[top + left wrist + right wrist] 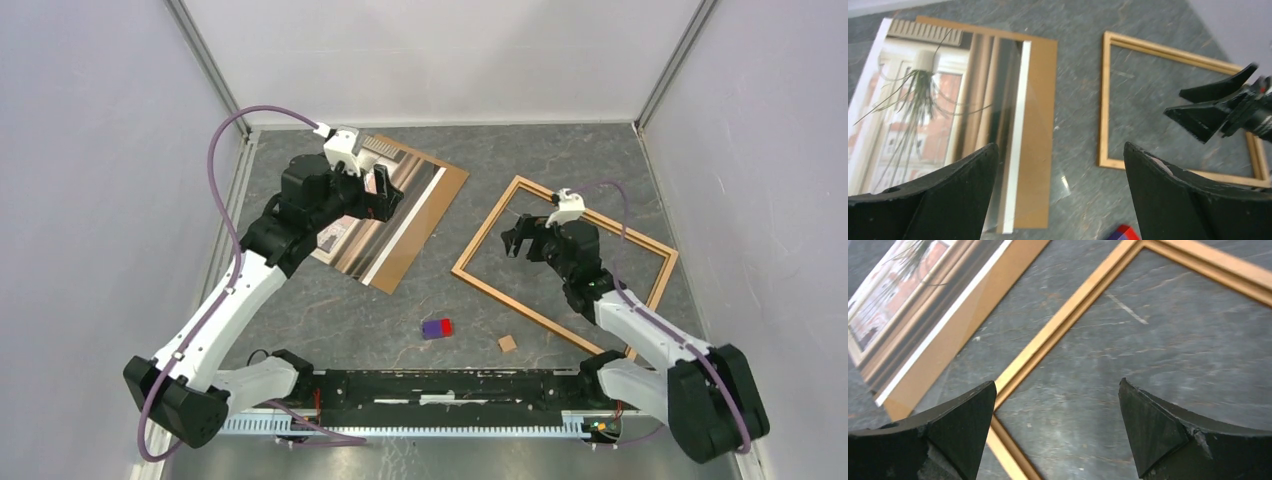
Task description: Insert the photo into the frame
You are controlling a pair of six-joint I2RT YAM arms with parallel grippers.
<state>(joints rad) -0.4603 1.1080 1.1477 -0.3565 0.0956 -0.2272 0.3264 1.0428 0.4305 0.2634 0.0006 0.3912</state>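
The photo [372,228], a glossy print of a window with curtains and a plant, lies on a brown backing board [432,205] at the back left. It also shows in the left wrist view [923,100] and in the right wrist view [898,305]. The frame [487,226], thin light wood, lies flat at the right with bare table inside it; it shows too in both wrist views [1105,100] [1068,315]. My left gripper [386,196] is open and empty above the photo's right part [1060,150]. My right gripper [517,238] is open and empty above the frame's left part [1058,390].
A clear sheet [1064,181] seems to lie over the photo and board, one corner past the board's edge. A small purple and red block [437,327] and a small brown square [508,343] lie near the front. White walls enclose the table.
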